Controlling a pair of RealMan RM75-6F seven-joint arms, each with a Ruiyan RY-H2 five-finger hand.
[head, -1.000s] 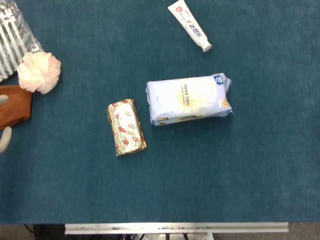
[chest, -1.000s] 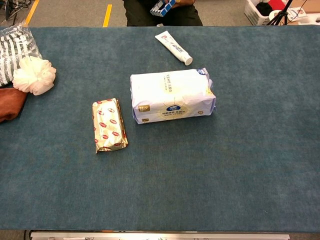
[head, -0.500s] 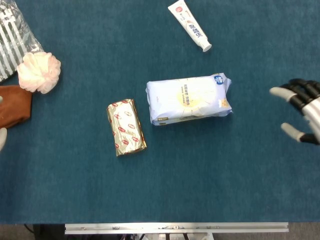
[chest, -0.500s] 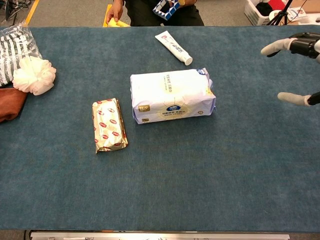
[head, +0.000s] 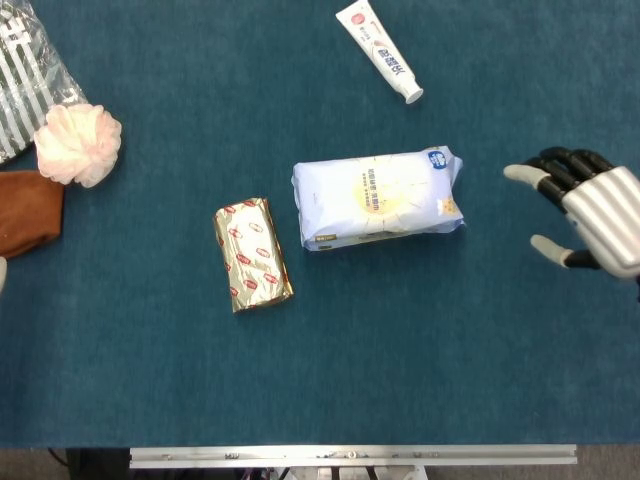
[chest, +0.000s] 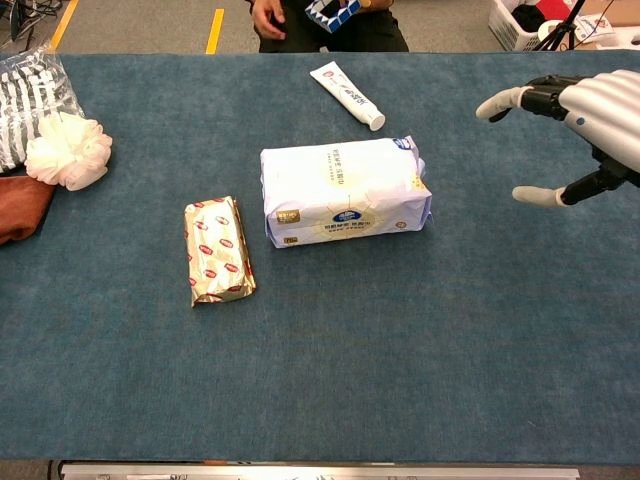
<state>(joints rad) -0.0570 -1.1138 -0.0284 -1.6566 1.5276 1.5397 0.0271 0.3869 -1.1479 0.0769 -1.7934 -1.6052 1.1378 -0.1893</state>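
My right hand (head: 585, 205) hovers open at the right side, fingers spread toward a white and blue tissue pack (head: 378, 198), a short gap away from its right end. In the chest view the same hand (chest: 575, 125) holds nothing, level with the pack (chest: 343, 190). A gold packet with red marks (head: 252, 253) lies left of the pack. Only a pale sliver of my left hand (head: 2, 272) shows at the left edge, below a brown cloth (head: 28, 210).
A white toothpaste tube (head: 379, 50) lies at the far middle. A pink bath puff (head: 78, 145) and a striped plastic bag (head: 25, 80) sit at far left. A person (chest: 320, 15) stands beyond the table's far edge, with a white basket (chest: 515, 20) nearby.
My right hand has come in from the right edge and moved left toward the tissue pack. My left hand has drawn back almost out of the left edge.
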